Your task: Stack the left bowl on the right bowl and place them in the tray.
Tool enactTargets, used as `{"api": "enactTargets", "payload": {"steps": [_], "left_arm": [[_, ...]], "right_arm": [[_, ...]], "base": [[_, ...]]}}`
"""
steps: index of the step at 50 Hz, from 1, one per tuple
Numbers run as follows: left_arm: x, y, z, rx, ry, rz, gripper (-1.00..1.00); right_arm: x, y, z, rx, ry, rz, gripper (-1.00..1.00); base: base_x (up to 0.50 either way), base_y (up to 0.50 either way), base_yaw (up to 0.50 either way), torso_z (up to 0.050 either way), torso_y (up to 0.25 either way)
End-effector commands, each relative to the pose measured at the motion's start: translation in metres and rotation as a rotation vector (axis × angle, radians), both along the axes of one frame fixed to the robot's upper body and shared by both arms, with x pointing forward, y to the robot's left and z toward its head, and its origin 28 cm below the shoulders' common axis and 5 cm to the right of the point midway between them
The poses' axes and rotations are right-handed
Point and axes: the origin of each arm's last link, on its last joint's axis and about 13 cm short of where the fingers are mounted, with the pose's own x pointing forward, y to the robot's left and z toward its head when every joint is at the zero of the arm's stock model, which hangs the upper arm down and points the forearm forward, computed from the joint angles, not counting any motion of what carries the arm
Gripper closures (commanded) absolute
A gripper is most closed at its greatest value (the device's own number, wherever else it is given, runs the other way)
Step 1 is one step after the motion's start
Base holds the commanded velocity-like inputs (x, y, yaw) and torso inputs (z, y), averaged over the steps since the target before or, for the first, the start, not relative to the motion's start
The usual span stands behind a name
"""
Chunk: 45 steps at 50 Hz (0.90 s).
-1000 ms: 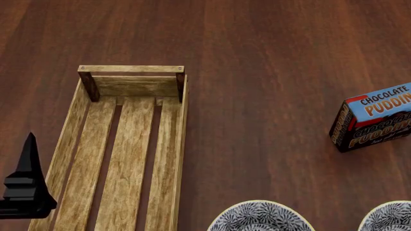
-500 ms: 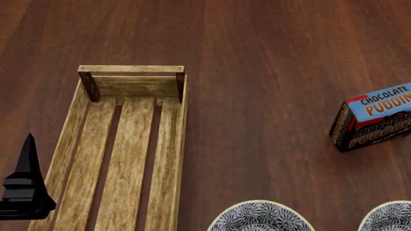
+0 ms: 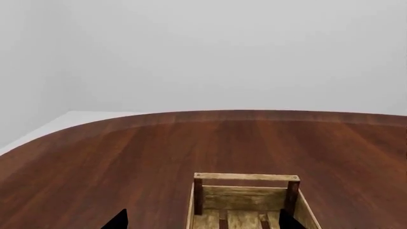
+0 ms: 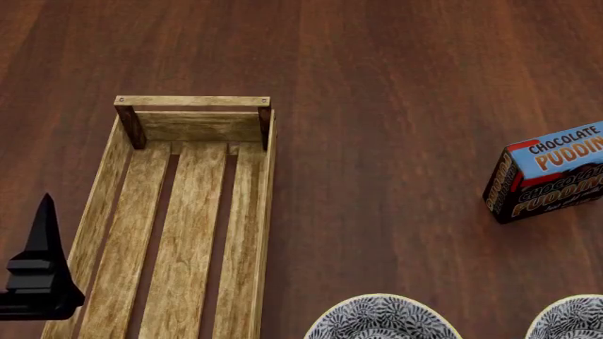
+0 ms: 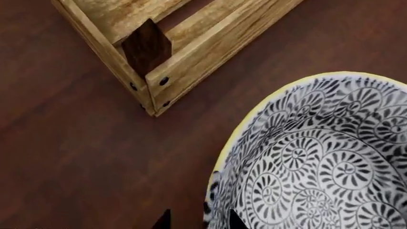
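My left pincer [image 4: 38,272]: black, faceted; in my head view it sits at the lower left, one tapered finger pointing away from me, just outside the tray's left wall. In its own wrist view two dark tips [image 3: 117,220] stand apart, one to each side of the tray's end, so it is spread wide with nothing between them.
My right pincer [image 5: 197,220]: only two small black tips show at the edge of its wrist view, straddling the left bowl's rim; whether they clamp it or stand apart I cannot tell.
Tray [image 4: 127,102]: long rectangular crate of pale weathered wood, three bottom slats with dark gaps, low sides, darker brown corner posts, small nail heads at the corners. It lies on the table left of the bowls, nothing inside.
Left bowl [image 4: 382,319]: round, white with black swirling floral print and a thin yellow rim, near the tray's near corner.
Right bowl [image 4: 570,318]: same pattern, beside the left bowl, apart from it, cut off by the frame.
Table [image 4: 396,92]: dark reddish wood, smooth grain, with a curved far edge.
Box [image 4: 546,173]: blue and orange, standing tilted at right; reads "CHOCOLATE PUDDIN".
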Motion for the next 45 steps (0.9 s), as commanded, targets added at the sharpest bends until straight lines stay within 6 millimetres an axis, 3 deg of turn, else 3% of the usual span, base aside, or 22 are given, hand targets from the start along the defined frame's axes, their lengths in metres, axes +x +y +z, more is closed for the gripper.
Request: {"api": "enactTargets", "payload": {"steps": [1, 18, 45], "left_arm": [[0.001, -0.001, 0.001, 0.000, -0.002, -0.002, -1.00], [-0.001, 0.000, -0.002, -0.002, 0.000, 0.001, -1.00], [-0.002, 0.001, -0.002, -0.009, -0.002, 0.003, -1.00]], "right_arm": [[0.002, 0.000, -0.001, -0.001, 0.013, 0.006, 1.00], [-0.006, 0.003, 0.008, -0.023, -0.011, 0.022, 1.00], [-0.021, 0.006, 0.053, -0.046, -0.093, 0.003, 1.00]], "base": [[0.00, 0.00, 0.00, 0.000, 0.000], [0.00, 0.00, 0.00, 0.000, 0.000], [0.00, 0.00, 0.00, 0.000, 0.000]]}}
